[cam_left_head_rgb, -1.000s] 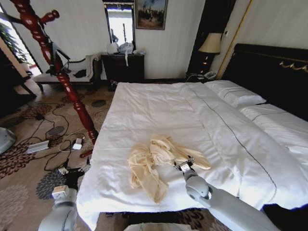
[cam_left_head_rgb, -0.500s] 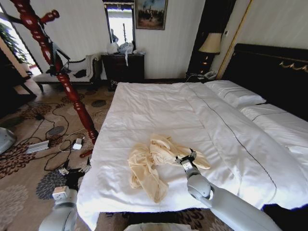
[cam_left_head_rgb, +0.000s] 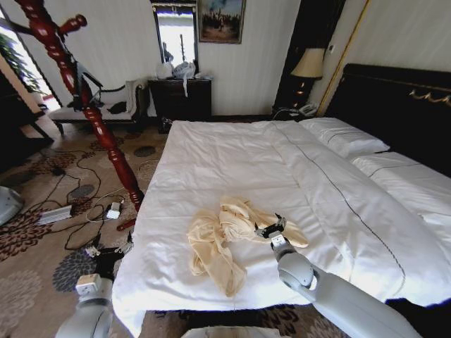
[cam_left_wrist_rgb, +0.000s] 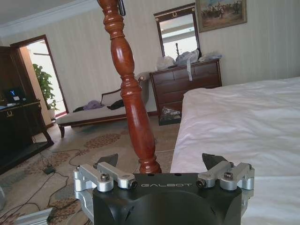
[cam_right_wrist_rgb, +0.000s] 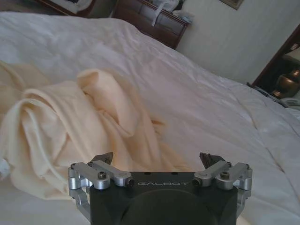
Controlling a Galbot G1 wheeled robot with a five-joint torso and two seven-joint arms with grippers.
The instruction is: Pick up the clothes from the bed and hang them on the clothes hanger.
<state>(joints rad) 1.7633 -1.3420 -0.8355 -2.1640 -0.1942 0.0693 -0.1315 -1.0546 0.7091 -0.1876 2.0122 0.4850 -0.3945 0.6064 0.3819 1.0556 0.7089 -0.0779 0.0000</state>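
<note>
Your right end effector (cam_left_head_rgb: 270,229) is advancing — fingers spread — onto the clothes (cam_left_head_rgb: 225,236) just ahead; nothing pinched yet.

A dark wooden dresser (cam_left_head_rgb: 182,97) stands against the far striped wall, cluttered on top, with a tall mirror (cam_left_head_rgb: 176,34) above it and a framed painting (cam_left_head_rgb: 220,19) just beside the mirror. Near the dresser sits a bench (cam_left_head_rgb: 99,107) with a pale cushion. A table lamp (cam_left_head_rgb: 307,65) with a cream shade glows in the far corner. Cables (cam_left_head_rgb: 77,204) and a power strip (cam_left_head_rgb: 56,214) trail across the patterned carpet (cam_left_head_rgb: 28,239)
</note>
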